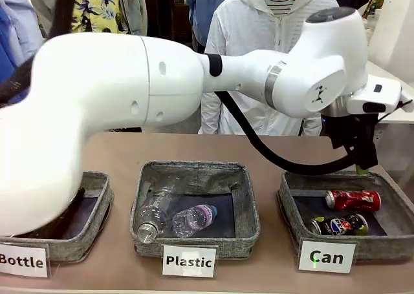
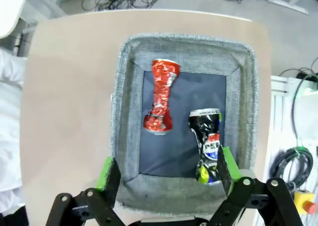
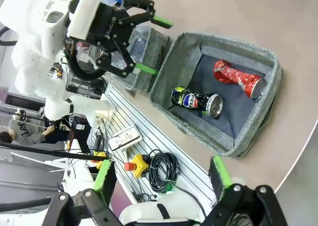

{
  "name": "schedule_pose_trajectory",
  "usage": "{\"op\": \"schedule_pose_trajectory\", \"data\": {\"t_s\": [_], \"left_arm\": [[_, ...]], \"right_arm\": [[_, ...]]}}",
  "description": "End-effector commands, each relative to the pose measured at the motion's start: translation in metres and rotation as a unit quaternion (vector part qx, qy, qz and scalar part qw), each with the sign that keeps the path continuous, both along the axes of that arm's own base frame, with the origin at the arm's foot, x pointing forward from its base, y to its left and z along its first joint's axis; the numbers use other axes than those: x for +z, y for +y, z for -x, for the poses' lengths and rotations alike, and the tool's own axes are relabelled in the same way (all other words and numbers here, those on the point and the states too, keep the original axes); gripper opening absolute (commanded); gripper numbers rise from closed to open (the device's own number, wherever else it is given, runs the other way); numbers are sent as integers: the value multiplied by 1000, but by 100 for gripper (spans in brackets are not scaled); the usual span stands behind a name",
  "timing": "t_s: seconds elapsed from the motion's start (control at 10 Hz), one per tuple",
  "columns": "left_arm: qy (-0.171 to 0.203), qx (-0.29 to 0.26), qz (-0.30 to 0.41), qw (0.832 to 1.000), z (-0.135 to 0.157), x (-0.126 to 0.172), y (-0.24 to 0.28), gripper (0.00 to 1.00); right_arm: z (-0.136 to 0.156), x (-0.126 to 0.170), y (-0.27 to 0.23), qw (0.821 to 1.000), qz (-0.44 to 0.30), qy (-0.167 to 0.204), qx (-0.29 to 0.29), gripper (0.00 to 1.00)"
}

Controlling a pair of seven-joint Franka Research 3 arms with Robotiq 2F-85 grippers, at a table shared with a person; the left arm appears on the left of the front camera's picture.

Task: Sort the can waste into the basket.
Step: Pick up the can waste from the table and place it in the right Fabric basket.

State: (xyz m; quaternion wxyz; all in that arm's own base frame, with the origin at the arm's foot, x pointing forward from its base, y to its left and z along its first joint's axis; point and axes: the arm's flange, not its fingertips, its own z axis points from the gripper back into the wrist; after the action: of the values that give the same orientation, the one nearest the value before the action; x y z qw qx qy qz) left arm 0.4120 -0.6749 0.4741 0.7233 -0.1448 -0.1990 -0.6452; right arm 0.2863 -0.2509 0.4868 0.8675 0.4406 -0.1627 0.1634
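Note:
Both pieces of can waste lie inside the grey basket (image 1: 292,211) behind the "Can" sign (image 1: 326,256). The dented red can (image 1: 352,199) rests toward the far side, and the dark blue-black can (image 1: 339,225) is nearer the sign. My left arm reaches across, and its gripper (image 1: 362,168) hangs open and empty above the basket's far right corner. Looking down from the left wrist, the open left gripper (image 2: 166,169) frames the basket (image 2: 124,112), the red can (image 2: 161,97) and the dark can (image 2: 206,146). From the side, my right gripper (image 3: 161,176) is open and empty, well off the basket (image 3: 198,129).
A "Plastic" basket (image 1: 249,210) holding clear bottles (image 1: 174,218) stands mid-table, and a "Bottle" basket (image 1: 97,207) is at the left. A person in a white hoodie (image 1: 259,35) stands at the far side. Cables and a yellow stop box (image 3: 139,164) lie beyond the table edge.

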Motion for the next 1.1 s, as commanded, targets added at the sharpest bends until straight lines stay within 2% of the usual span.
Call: {"op": "schedule_pose_trajectory", "data": {"t_s": [0.0,0.1,0.2,0.3,0.4,0.5,0.6,0.7,0.8,0.9,1.0], "left_arm": [[28,0,-10,1000,15,27,59,100],[35,15,-7,999,21,51,111,100],[47,28,18,998,28,70,165,100],[48,70,25,996,38,82,218,100],[64,134,8,989,48,91,267,100],[90,185,23,978,55,102,323,100],[134,241,33,961,58,116,376,100],[197,280,69,937,51,122,433,100],[272,363,124,883,51,124,488,100],[340,341,162,861,56,115,534,100],[414,382,185,806,57,91,583,100]], "right_arm": [[0,4,-2,1000,7,11,-1,100],[0,0,0,1000,0,0,0,100],[-36,-5,28,1000,-11,4,23,100],[-69,-9,69,997,-28,2,69,100],[-94,-16,115,993,-33,4,116,100],[-113,-30,171,989,-44,3,141,100],[-118,-50,219,990,-46,-11,132,100],[-117,-74,254,986,-82,-8,146,100],[-111,-97,282,979,-137,27,145,100],[-108,-110,294,969,-203,75,119,100],[-115,-103,294,964,-247,69,70,100]]}}
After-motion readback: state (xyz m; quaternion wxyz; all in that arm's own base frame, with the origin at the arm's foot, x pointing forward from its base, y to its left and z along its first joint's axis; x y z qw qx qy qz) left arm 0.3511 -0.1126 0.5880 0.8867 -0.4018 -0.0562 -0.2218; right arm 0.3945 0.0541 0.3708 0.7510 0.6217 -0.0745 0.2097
